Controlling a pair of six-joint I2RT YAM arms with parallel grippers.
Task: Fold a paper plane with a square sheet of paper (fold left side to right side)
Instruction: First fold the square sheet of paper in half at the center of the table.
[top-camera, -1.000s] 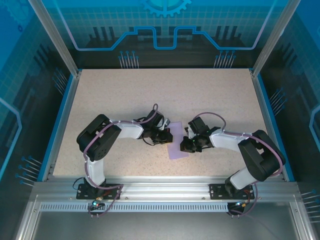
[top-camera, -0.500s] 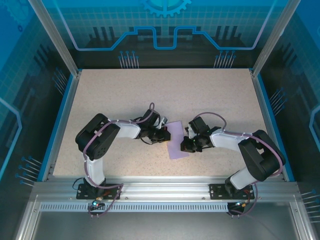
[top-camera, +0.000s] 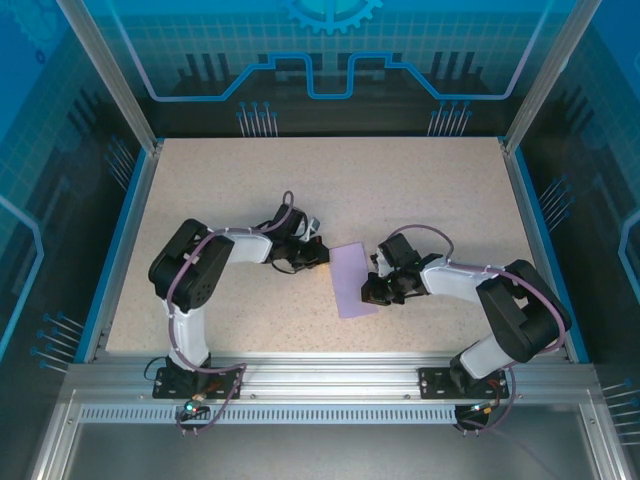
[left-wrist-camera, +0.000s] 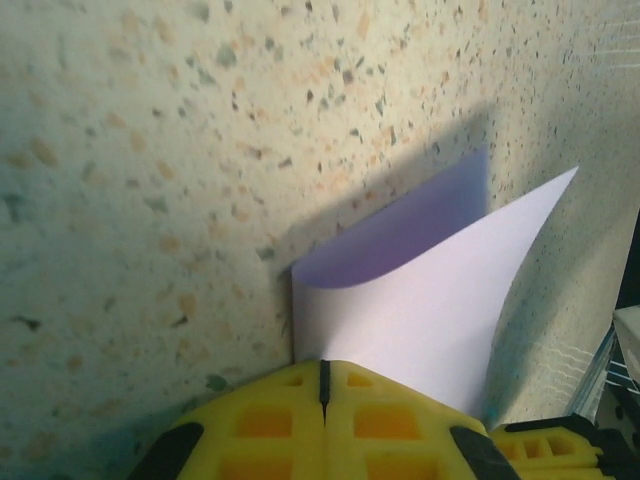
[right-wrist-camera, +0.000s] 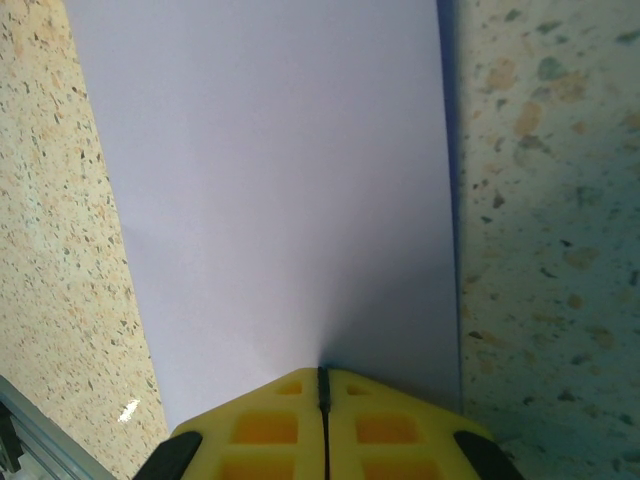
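The lavender sheet of paper (top-camera: 352, 283) lies on the table between the arms as a narrow slanted rectangle. My left gripper (top-camera: 322, 256) is shut, its yellow fingertips (left-wrist-camera: 300, 385) against the sheet's upper-left edge. In the left wrist view the paper (left-wrist-camera: 420, 300) bows up off the table just ahead of them and rises to a point at the right. My right gripper (top-camera: 372, 291) is shut too, its tips resting on the sheet's right edge. In the right wrist view the paper (right-wrist-camera: 280, 200) spreads flat ahead of the right gripper (right-wrist-camera: 323, 372). Neither pair of fingers has paper between them.
The speckled beige table (top-camera: 400, 190) has a blue rim and aluminium posts at its corners. An aluminium rail (top-camera: 330, 375) carrying both arm bases runs along the near edge. Open tabletop lies behind the paper and to both sides.
My left gripper has drawn back to the left and away from me, off the top of the sheet, uncovering more of it. The right gripper has stayed where it was.
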